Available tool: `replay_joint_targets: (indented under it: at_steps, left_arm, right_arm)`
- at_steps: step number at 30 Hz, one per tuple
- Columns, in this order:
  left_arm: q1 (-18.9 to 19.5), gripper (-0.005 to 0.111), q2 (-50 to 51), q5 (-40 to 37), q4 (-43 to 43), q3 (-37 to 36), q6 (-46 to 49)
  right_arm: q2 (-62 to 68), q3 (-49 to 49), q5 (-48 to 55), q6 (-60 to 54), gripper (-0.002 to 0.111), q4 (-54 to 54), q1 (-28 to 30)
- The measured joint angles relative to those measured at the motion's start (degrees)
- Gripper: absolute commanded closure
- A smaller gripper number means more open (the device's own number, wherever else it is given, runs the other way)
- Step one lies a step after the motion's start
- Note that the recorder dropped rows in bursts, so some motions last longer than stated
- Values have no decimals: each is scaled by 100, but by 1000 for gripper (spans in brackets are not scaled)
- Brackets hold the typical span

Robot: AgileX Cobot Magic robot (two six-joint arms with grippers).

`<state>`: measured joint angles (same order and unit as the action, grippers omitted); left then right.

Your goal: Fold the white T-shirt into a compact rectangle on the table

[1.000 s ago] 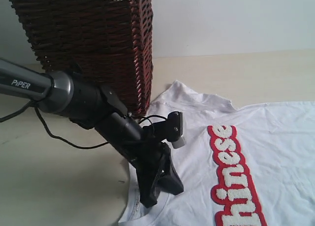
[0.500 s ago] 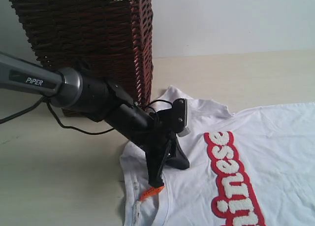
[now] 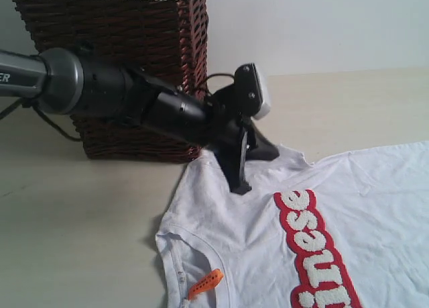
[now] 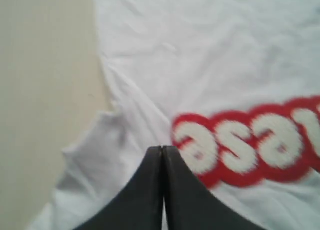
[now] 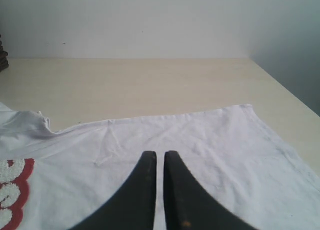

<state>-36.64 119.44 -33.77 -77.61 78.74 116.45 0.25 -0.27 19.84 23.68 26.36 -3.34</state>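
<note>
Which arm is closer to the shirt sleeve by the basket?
Left: the left end effector, shut, is at that sleeve beside the basket; the right end effector is farther along the shirt.

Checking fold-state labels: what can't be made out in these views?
Exterior view: the T-shirt runs off the bottom and right edges; hem and other sleeve unseen there.
Exterior view: print on the orange tag too small to read.
Left wrist view: lettering blurred; whether the left claw pinches cloth is unclear.
Right wrist view: right claw covers the cloth under it; grip unclear.
</note>
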Motion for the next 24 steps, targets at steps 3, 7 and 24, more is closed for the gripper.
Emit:
replay_joint_targets:
  at_steps: [3,7,24]
  left_arm:
    - [27,74,279,257,-679,551,275]
    - [61,49,818,321,-1229,1216,341]
    - [61,72,1930,560,20,1624,365]
  right_arm:
    - [0,0,0,0,100,0,0]
    - [0,0,0,0,100,0,0]
    - [0,0,0,0,100,0,0]
